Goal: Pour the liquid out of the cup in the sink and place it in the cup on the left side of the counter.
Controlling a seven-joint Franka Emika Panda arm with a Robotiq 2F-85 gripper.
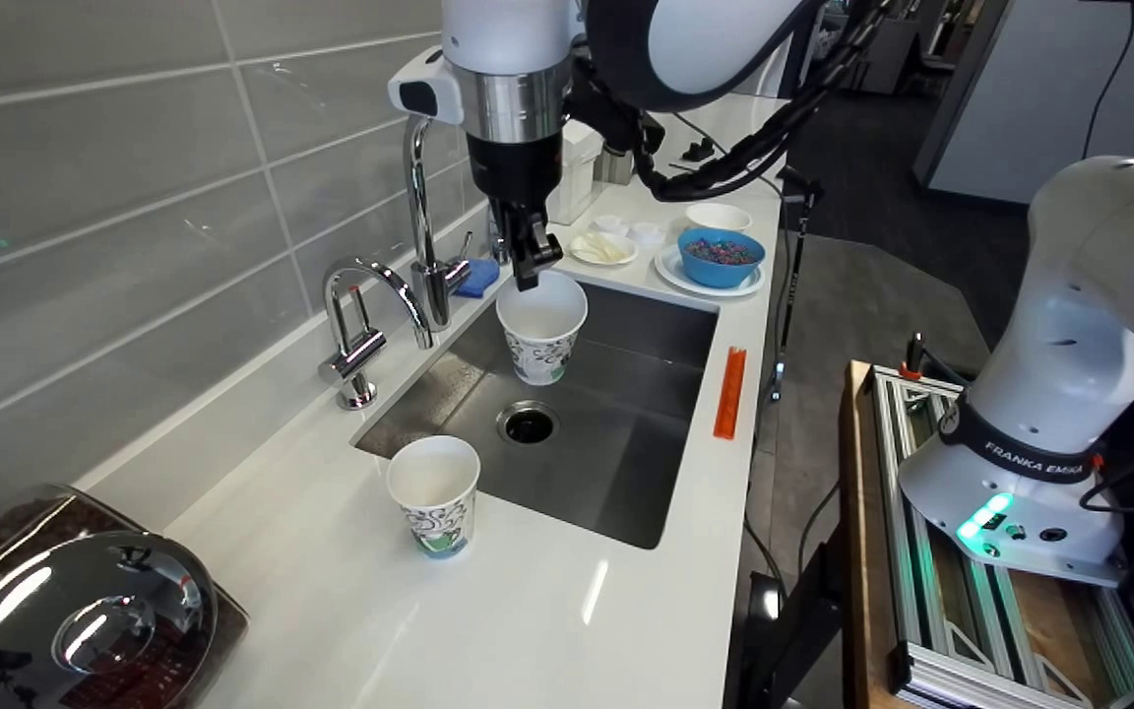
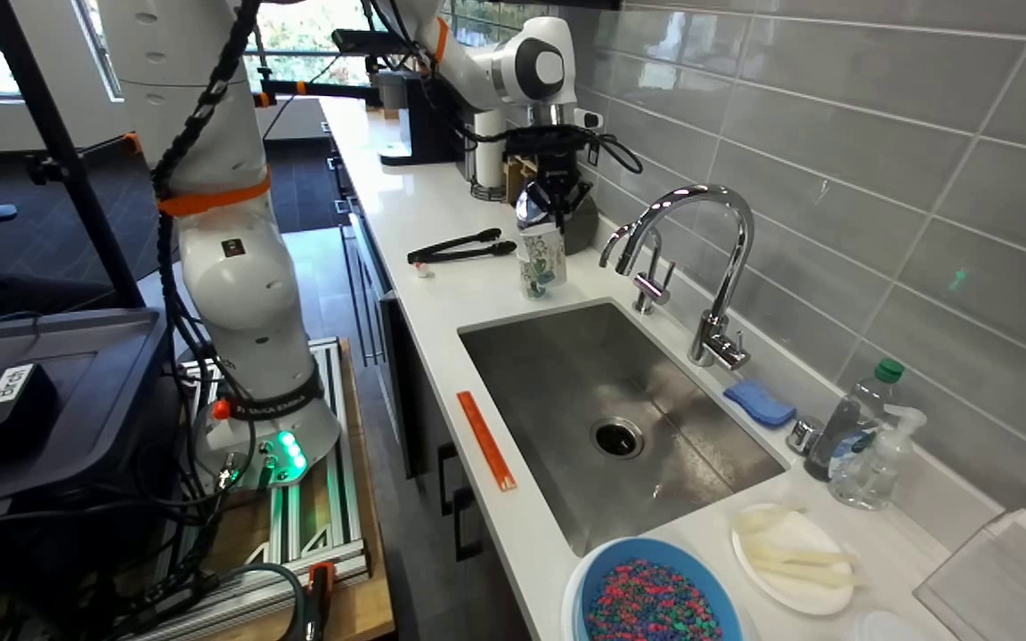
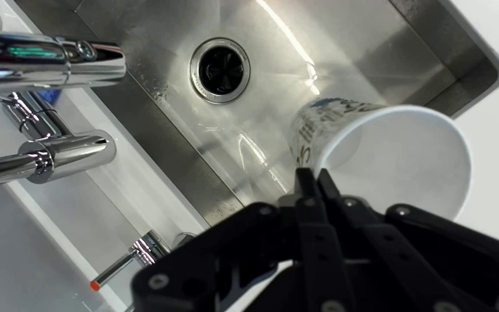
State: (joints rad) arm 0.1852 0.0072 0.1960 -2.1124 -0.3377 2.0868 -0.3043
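My gripper is shut on the rim of a white paper cup with a dark swirl print. It holds this cup roughly upright above the steel sink. In the wrist view the fingertips pinch the wall of the cup, whose mouth is open to the camera; I see no liquid in it. A second, matching cup stands upright on the counter beside the sink; its contents are unclear. In an exterior view the gripper is above a cup, where the two cups seem to overlap.
Two chrome faucets rise along the wall side. An orange strip lies on the front rim. A blue bowl of colored bits and a plate are past the sink. A glass jar and black tongs are on the counter.
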